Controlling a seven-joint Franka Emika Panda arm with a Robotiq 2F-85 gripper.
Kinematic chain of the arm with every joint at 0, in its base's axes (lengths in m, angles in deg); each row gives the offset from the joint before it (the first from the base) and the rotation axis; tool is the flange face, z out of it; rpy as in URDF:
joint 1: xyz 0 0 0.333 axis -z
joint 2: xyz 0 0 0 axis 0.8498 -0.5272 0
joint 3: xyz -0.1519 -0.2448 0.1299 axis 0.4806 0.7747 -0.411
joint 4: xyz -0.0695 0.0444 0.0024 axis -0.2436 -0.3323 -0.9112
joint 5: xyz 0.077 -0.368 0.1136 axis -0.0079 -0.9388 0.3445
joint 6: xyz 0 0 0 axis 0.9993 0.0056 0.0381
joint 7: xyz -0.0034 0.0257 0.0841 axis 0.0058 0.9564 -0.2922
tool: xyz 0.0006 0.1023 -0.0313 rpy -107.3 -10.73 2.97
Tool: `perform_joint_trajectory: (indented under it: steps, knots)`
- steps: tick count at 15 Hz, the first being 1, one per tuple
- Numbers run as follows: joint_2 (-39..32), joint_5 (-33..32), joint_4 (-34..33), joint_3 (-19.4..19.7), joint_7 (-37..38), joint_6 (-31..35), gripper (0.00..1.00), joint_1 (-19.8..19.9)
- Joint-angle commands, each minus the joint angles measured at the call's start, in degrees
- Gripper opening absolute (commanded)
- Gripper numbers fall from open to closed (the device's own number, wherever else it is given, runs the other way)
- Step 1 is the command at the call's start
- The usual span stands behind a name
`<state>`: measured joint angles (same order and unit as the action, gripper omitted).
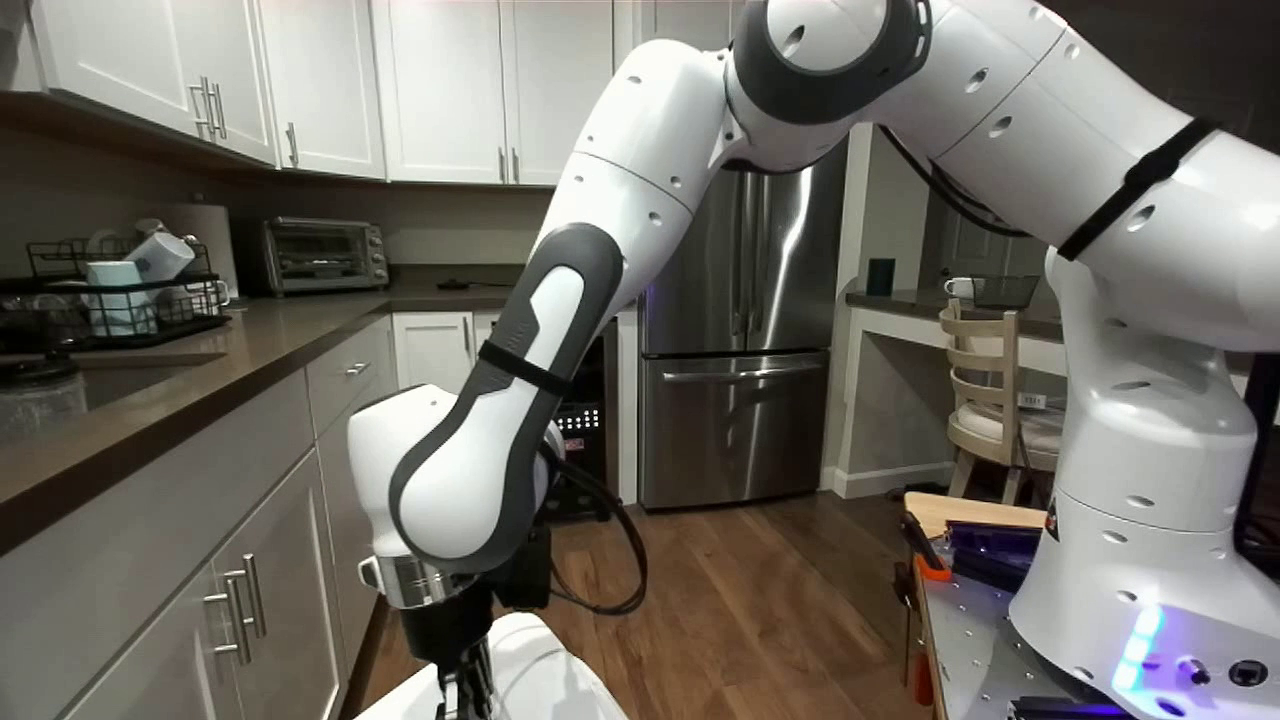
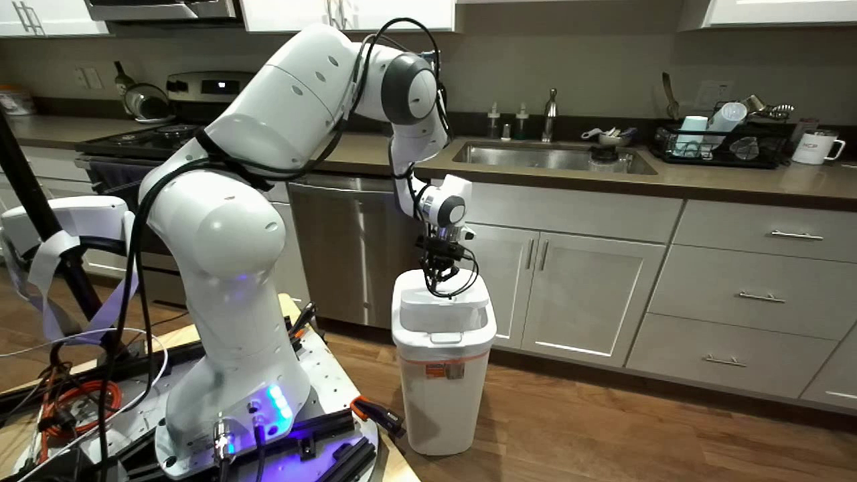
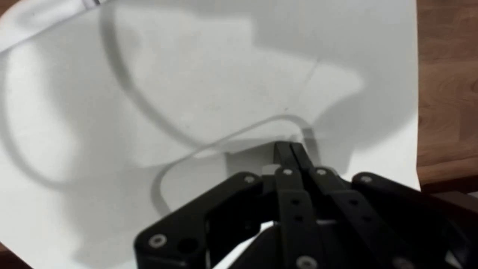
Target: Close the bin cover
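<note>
Nearest the wrist camera is the claw (image 3: 290,146), and it is clenched: its two fingers (image 3: 283,155) lie side by side, tips drawn together with hardly a seam between them. They point at the broad white surface of the cover (image 3: 224,82); a shadow falls right by the tips, so they are close to it, though whether they touch it I cannot tell. White cupboards (image 2: 596,294) line the kitchen below and above a brown worktop (image 2: 730,186), and in an exterior view a steel fridge (image 1: 740,430) stands at the far end. The arm (image 2: 221,241) rises from its base, bends over and comes down above the bin (image 2: 442,402), which stands upright on the wood floor (image 2: 569,428) in front of the cupboards and the dishwasher (image 2: 348,261). The front of the bin's top is uncovered, its inner wall showing, while the claw, partly hidden by cables (image 2: 474,274), is over the back part. The cover fills most of the wrist view, one straight edge against the floor; its exact tilt I cannot tell. On the worktop are a toaster oven (image 1: 325,255), a black rack (image 2: 720,159) of cups, and, just beside that, a white mug (image 2: 812,147). A small orange label (image 2: 435,370) marks the bin's front.
</note>
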<state>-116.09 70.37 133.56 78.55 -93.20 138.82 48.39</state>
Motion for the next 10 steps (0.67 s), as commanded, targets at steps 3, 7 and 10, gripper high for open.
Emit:
perform_joint_trajectory:
  steps: [3, 7, 10]
  knots:
    - [2.05, 0.04, 3.49, -0.09, 2.31, 2.10, 0.06, 0.32]
    - [1.97, 2.49, 3.20, -2.70, 0.70, -0.59, 0.16, 2.57]
    - [-0.10, 3.37, 0.61, -3.11, 0.60, -1.16, 0.19, 2.26]
